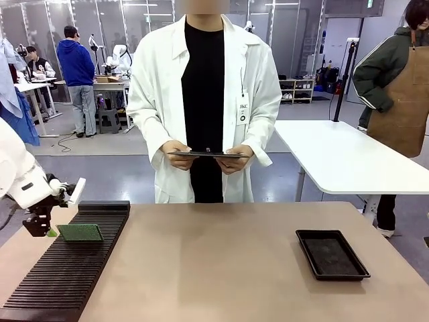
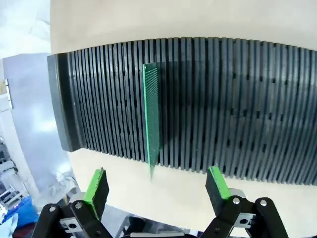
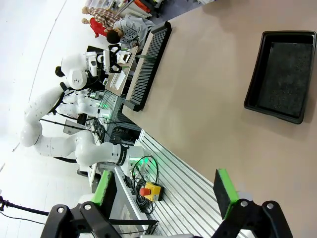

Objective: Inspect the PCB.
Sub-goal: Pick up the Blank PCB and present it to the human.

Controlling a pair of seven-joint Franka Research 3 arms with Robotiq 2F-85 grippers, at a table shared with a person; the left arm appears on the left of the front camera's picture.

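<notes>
Pickup looked to be in hand: the left pincer (image 2: 157, 173), fingers apart, was lined up on the PCB (image 2: 151, 114) standing in the slotted rack (image 2: 237, 99). The next move called for advancing and closing. The right pincer (image 3: 164, 176) gaped too.

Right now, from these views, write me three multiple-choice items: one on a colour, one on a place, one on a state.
1. What colour is the tray?
A. white
B. black
C. green

2. Where is the PCB?
A. lying in the tray
B. standing on edge in a slot of the slotted rack
C. clamped in the left gripper

3. How is the left gripper?
A. shut on the PCB
B. shut on nothing
C. open, clear of the PCB

Answers:
1 B: the tray's rim and floor are both black.
2 B: the left wrist view shows the PCB upright between the slotted rack's ribs.
3 C: its green pads stand wide apart and touch nothing.
</notes>
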